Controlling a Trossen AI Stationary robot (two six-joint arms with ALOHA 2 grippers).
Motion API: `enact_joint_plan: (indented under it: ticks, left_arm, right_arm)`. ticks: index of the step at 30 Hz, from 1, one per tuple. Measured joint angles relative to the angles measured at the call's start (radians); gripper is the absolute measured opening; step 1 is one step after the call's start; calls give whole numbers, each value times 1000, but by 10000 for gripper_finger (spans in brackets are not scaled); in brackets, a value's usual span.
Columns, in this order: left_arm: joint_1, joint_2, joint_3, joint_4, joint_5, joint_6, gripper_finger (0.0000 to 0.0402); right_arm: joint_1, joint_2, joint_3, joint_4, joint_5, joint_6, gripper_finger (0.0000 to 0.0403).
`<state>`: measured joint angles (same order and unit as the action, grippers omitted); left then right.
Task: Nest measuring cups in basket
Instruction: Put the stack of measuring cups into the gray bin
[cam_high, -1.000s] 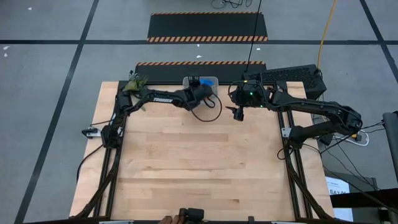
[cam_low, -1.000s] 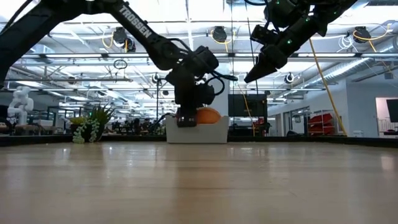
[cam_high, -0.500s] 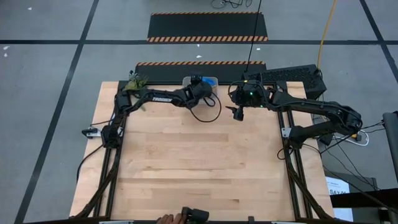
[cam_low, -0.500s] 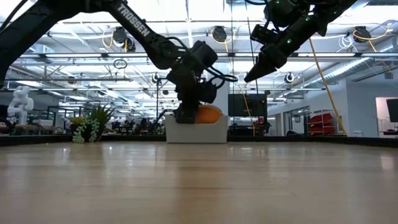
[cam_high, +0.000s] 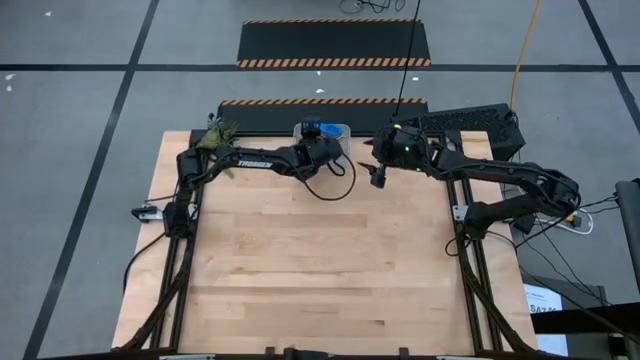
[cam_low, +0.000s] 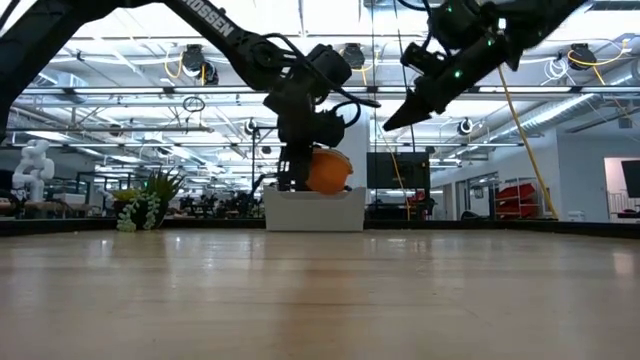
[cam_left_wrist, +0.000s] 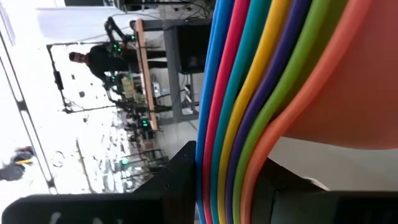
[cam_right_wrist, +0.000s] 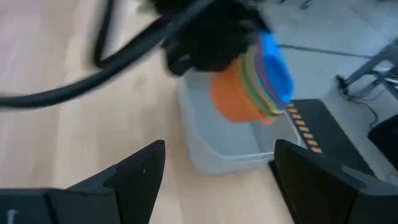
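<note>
The measuring cups (cam_right_wrist: 249, 84) are nested in one stack, orange (cam_low: 328, 171) outermost and blue (cam_high: 330, 129) innermost. The stack hangs tipped on its side just above the pale basket (cam_low: 313, 211), which stands at the table's far edge (cam_high: 340, 128). My left gripper (cam_left_wrist: 230, 186) is shut on the stack and shows dark beside it (cam_low: 292, 172). My right gripper (cam_right_wrist: 214, 180) hovers open to the right of the basket, higher up (cam_low: 398, 115), pointing toward the cups with nothing between its fingers. My left gripper pinches the layered coloured edges of the nested cups (cam_left_wrist: 231, 163) between its two fingers; rims or handles, I cannot tell. The fingers lie nearly level and reach in from the table's left. The stack is lifted clear of the basket, on its side, orange bottom toward the near side.
A small green plant (cam_low: 148, 205) stands at the far left corner (cam_high: 218, 133). A dark cable (cam_high: 330, 185) loops from the left arm over the table. The wide wooden tabletop (cam_high: 320, 260) lies nearer the front. Black equipment (cam_high: 470, 122) sits behind the right arm.
My left gripper has risen with the nested cups and rolled. The orange cup, which sat low at the basket's rim, now hangs above it and shows more of its round side. My right gripper has stayed open near the same place.
</note>
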<state>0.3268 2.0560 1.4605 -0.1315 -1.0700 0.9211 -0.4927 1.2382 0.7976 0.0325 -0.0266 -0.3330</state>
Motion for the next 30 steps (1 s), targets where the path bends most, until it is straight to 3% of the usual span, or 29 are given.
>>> enact_joint_plan:
  ticks: [4,10,16,21,25,30]
  left_arm:
    - [-18,0,0,-62,-4,-114,86]
    - [9,1,-38,-29,28,-158,86]
    - [35,3,-82,81,-45,-86,86]
    - [8,3,-83,35,-169,-189,86]
    - [-16,-58,-84,-167,-327,-424,86]
    - [-23,-223,-82,-568,-261,-921,86]
  right_arm:
    - [-25,51,-78,224,-1,95,288]
    - [-44,166,-89,307,-3,140,256]
    - [-69,257,-85,451,-7,119,220]
    - [-125,311,-20,419,-129,133,179]
    - [-133,360,92,286,-160,142,140]
    - [-106,435,216,171,-158,142,99]
